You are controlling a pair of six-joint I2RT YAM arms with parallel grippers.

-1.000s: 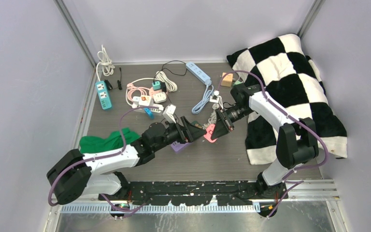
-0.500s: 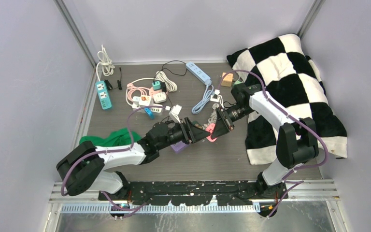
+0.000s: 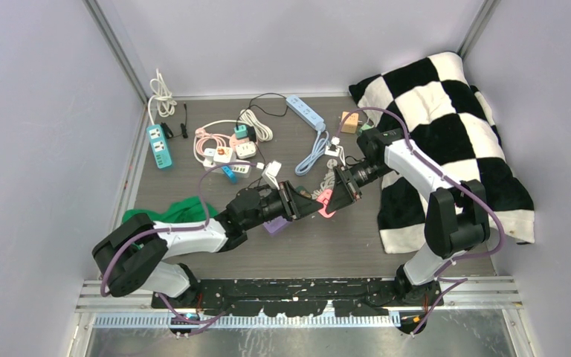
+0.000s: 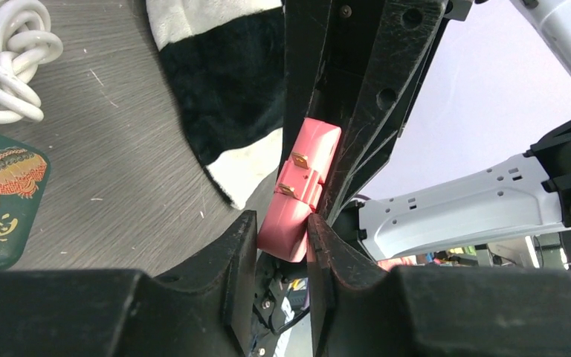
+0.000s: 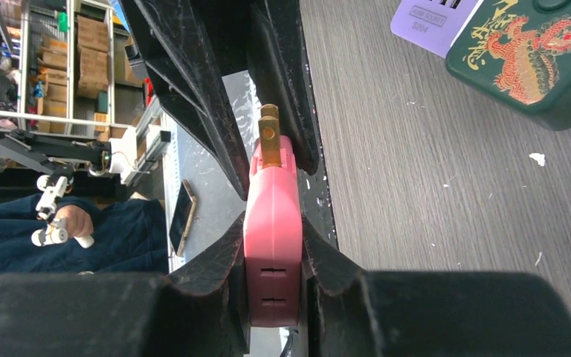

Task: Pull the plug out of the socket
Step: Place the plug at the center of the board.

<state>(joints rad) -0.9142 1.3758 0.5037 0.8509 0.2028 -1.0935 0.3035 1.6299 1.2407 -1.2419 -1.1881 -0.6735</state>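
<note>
your left gripper (image 4: 281,223) pinches the pink plug (image 4: 286,238); the right gripper (image 5: 271,232) (also closed) clamps the same piece, lying toward 2 o'clock.

From above, the pink plug (image 3: 326,208) is mostly hidden between the left gripper (image 3: 315,201) and right gripper (image 3: 334,198), and the green box (image 4: 0,197) is cut off at the left wrist view's edge.

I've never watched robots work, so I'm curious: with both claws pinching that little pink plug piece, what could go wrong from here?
1. The left gripper and right gripper clamp the same small pink piece, fingers crowded together; both may hold one part, so pulling might separate nothing.
2. Its brass prongs lie exposed beside the black fingers and might get bent.
</note>
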